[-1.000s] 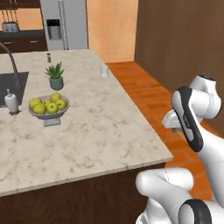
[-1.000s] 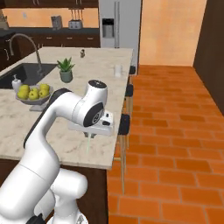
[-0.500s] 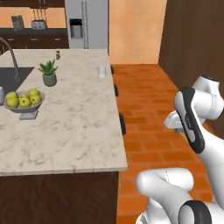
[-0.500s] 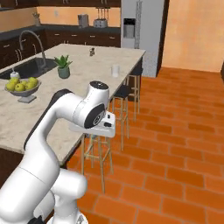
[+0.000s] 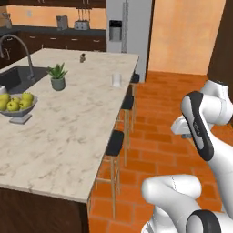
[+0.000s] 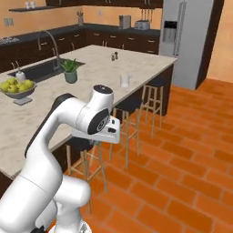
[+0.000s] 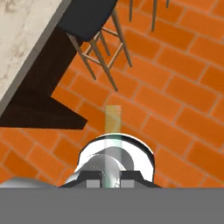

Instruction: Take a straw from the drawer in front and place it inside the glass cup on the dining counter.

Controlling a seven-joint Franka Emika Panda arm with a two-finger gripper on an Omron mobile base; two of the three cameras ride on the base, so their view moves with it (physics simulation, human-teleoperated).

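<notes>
I have the fingers (image 7: 111,181) clenched on the straw (image 7: 112,131), which pokes out past them as a thin pale stick. In the hand view it hangs over the orange brick floor (image 7: 175,100), with a dark-seated bar stool (image 7: 89,19) above it and the edge of the desk (image 7: 26,48) running along the upper left.

From the left base view, the arm's hand sits well off the desk, out over the brick floor on the stool side. The glass cup (image 5: 117,79) stands upright near the far right edge of the beige marble desk (image 5: 68,132), well apart from the hand. In the right base view I see the same cup (image 6: 124,81) close to the desk edge, above the row of stools (image 6: 129,107).

Other things on the desk (none touching the cup): a potted plant (image 5: 58,76) beside the dark sink (image 5: 16,77), the arched faucet (image 5: 20,48), a bowl of yellow-green fruit (image 5: 16,107) nearer me, and a small dark shaker (image 5: 82,58) toward the far end. The fridge (image 5: 129,32) stands behind the desk.
</notes>
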